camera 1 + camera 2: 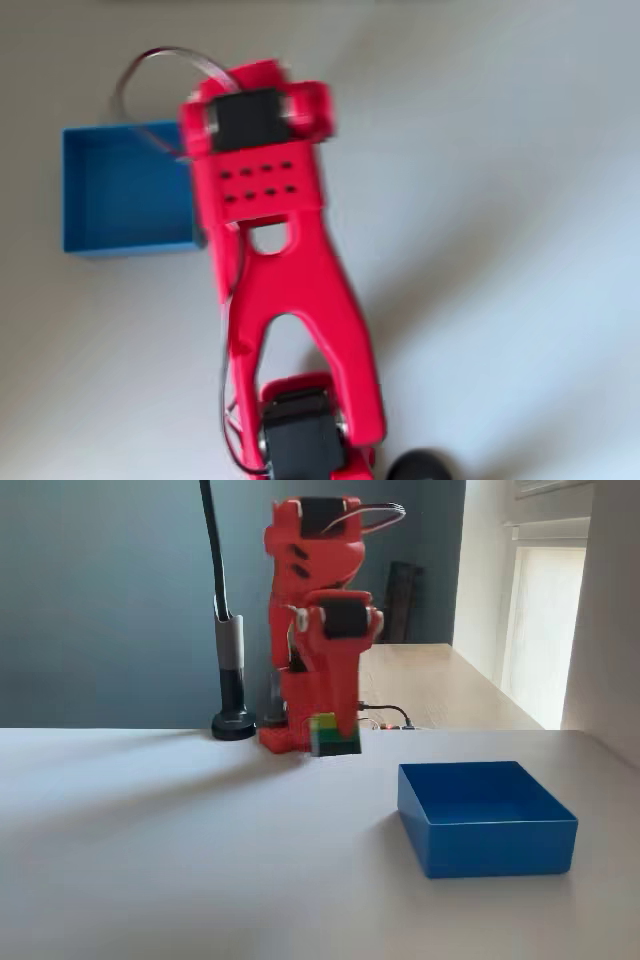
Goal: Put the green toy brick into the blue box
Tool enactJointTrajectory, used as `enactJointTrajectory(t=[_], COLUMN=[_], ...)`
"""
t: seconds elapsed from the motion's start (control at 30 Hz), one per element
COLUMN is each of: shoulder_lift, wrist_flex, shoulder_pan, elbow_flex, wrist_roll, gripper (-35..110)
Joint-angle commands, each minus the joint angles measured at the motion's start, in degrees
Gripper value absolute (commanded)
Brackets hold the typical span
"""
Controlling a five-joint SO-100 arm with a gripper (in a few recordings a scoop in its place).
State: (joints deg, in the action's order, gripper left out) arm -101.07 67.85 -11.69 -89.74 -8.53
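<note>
In the fixed view my red gripper (pixel 336 742) hangs down in front of the arm's base, shut on the green toy brick (pixel 330 732). The brick is lime green with darker sides and is held clear above the white table. The blue box (pixel 500 848) stands open and empty on the table, to the right of the brick and nearer the camera. In the overhead view the blue box (pixel 120 190) lies at the left, and the red arm (pixel 265 170) overlaps its right wall, hiding the gripper and brick beneath it.
A black gooseneck stand (pixel 232 680) rises just left of the arm's base, and its round foot (pixel 420 467) shows at the bottom edge of the overhead view. A wooden tabletop (pixel 440 685) lies behind the white table (pixel 150 860).
</note>
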Motion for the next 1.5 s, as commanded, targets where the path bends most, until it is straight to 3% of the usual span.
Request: enactJointTrajectory(t=[0.0, 0.47, 0.7, 1.2, 1.37, 1.47], shoulder_lift=[-1.67, -1.41, 0.18, 15.03, 15.03, 15.03], wrist_flex=[0.18, 0.09, -4.66, -7.56, -7.47, -7.38], shoulder_pan=[-8.61, -23.38, -24.87, -24.70, -25.14, -25.14], elbow_flex=[3.60, 0.09, -4.92, 2.72, 3.69, 4.04], wrist_roll=[-1.23, 0.35, 1.32, 5.36, 6.77, 6.59], gripper=[0, 0, 0, 0, 24, 27])
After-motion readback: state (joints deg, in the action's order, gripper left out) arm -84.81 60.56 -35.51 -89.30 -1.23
